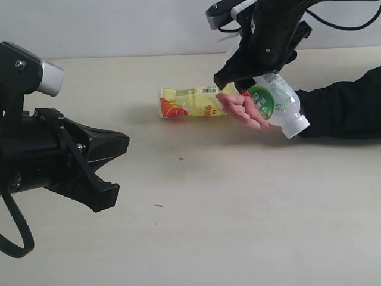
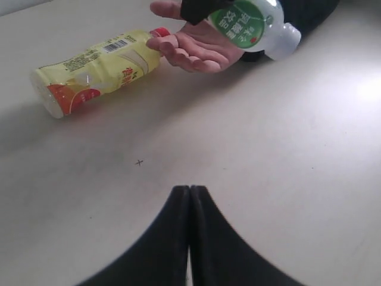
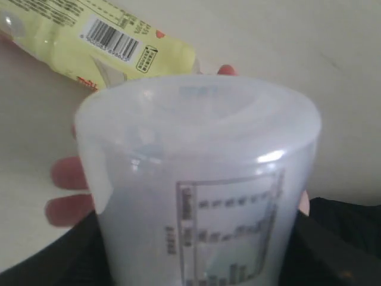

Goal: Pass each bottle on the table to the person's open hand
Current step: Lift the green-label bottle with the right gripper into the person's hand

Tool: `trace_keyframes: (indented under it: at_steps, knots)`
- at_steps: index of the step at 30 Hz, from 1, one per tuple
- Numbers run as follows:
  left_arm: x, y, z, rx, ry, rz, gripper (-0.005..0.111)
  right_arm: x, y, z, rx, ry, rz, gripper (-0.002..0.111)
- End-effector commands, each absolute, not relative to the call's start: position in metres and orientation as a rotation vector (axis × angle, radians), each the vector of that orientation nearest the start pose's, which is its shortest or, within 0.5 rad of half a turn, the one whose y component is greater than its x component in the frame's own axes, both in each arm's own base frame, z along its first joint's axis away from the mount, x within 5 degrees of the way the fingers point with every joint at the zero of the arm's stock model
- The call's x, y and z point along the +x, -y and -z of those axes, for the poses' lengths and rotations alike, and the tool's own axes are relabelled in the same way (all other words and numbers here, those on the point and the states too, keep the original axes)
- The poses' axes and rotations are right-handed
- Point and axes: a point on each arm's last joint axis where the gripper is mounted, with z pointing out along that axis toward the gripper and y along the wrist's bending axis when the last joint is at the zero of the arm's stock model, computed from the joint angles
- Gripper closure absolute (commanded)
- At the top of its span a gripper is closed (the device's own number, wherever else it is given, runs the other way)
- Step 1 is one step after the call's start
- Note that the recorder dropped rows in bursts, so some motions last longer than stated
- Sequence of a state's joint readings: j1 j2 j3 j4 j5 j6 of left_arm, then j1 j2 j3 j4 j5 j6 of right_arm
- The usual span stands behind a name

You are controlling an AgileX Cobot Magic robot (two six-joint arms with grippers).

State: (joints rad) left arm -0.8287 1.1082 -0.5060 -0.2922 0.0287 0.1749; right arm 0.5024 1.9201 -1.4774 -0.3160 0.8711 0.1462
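The green-labelled bottle (image 1: 277, 101) hung tilted in the upper right of the exterior view, its white cap pointing down and to the right. The robot's right hand (image 1: 238, 83) pinched it near its base, coming down from the top edge of the frame. Directly under the bottle lay the person's open hand (image 1: 241, 107), palm up, with a black sleeve (image 1: 345, 107) running off to the right; whether the bottle touched the palm could not be told. Just left of the person's fingertips, the yellow-labelled bottle (image 1: 190, 102) lay on its side on the tabletop (image 1: 238, 208), its red cap toward those fingers. At the lower left, well apart from both bottles, the robot's left hand (image 2: 189, 196) had its fingers pressed together and held nothing.
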Motion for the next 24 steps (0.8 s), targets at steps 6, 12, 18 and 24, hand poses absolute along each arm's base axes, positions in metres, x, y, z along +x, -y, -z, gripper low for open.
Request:
trace_keyframes:
  at_steps: [6,12,18,24]
  knots:
    - [0.144,0.158,-0.241,0.764,-2.025,0.560,0.106,0.381,-0.179,-0.202,-0.674,-2.607,0.294,0.107]
    - [0.144,0.158,-0.241,0.764,-2.025,0.560,0.106,0.386,-0.176,-0.205,-0.635,-2.555,0.365,0.093]
    - [0.144,0.158,-0.241,0.764,-2.025,0.560,0.106,0.389,-0.179,-0.206,-0.642,-2.511,0.321,0.081]
    - [0.144,0.158,-0.241,0.764,-2.025,0.560,0.106,0.391,-0.181,-0.207,-0.645,-2.493,0.305,0.058]
